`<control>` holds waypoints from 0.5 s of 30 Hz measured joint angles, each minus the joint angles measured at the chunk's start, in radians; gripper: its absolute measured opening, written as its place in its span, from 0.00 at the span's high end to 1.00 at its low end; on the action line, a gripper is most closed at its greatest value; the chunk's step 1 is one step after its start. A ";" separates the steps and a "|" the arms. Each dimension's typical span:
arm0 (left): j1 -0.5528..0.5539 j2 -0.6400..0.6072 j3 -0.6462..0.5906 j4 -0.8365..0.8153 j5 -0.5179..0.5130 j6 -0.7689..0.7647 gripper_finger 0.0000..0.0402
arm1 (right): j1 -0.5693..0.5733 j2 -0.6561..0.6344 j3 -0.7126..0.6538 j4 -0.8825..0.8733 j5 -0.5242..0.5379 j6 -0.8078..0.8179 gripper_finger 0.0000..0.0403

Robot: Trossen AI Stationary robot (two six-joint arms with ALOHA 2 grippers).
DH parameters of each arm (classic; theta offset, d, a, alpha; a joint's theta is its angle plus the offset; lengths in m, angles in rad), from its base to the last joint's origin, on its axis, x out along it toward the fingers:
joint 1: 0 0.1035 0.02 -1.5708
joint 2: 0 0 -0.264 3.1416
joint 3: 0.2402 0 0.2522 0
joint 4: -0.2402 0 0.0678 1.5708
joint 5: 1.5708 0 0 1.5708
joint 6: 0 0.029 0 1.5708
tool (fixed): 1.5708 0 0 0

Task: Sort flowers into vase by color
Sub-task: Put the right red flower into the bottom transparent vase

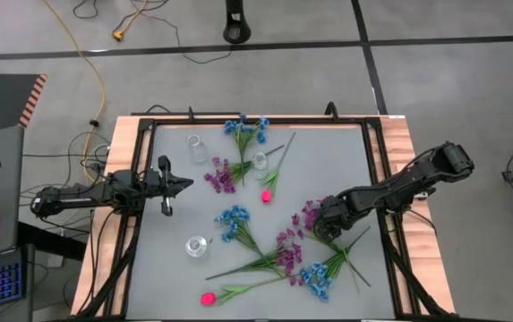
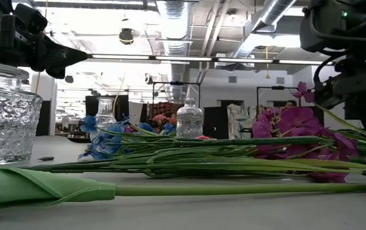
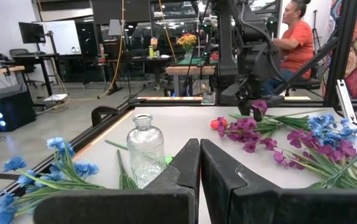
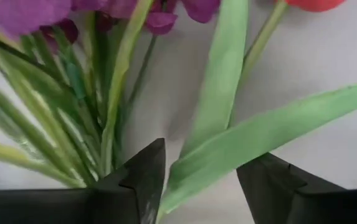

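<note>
Several flower stems lie on the grey mat: blue blooms (image 1: 243, 131) at the far edge, purple blooms (image 1: 220, 177), a pink tulip bud (image 1: 266, 195), and a pile of blue (image 1: 232, 220), purple (image 1: 288, 247) and blue (image 1: 315, 278) stems near the right. Another pink bud (image 1: 208, 299) lies at the near edge. My right gripper (image 1: 320, 228) is open, low over purple blooms (image 1: 310, 213); a green leaf (image 4: 259, 137) lies between its fingers (image 4: 197, 162). My left gripper (image 1: 184, 184) (image 3: 200, 146) is shut, in the air at the mat's left. My right gripper comes down from above with its open fingers on either side of a long green leaf (image 4: 190, 168) that lies on the mat. Whether either finger touches the leaf I cannot tell.
Three clear glass vases stand upright on the mat: one far left (image 1: 197, 148), one far centre (image 1: 259, 161), one near left (image 1: 197, 245) (image 2: 4, 115). A black frame (image 1: 374, 179) borders the mat. A person in an orange shirt (image 3: 296, 37) sits beyond the table.
</note>
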 joint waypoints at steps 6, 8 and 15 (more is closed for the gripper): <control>0.000 0.000 0.000 0.000 0.000 0.000 1.00 | 0.000 0.016 0.000 -0.004 0.000 0.000 0.66; 0.000 0.000 0.000 0.000 0.000 0.000 1.00 | -0.001 0.016 0.000 -0.005 0.000 0.000 0.73; 0.000 0.000 0.000 0.000 0.000 0.000 1.00 | -0.002 0.016 0.000 -0.004 0.000 0.000 0.92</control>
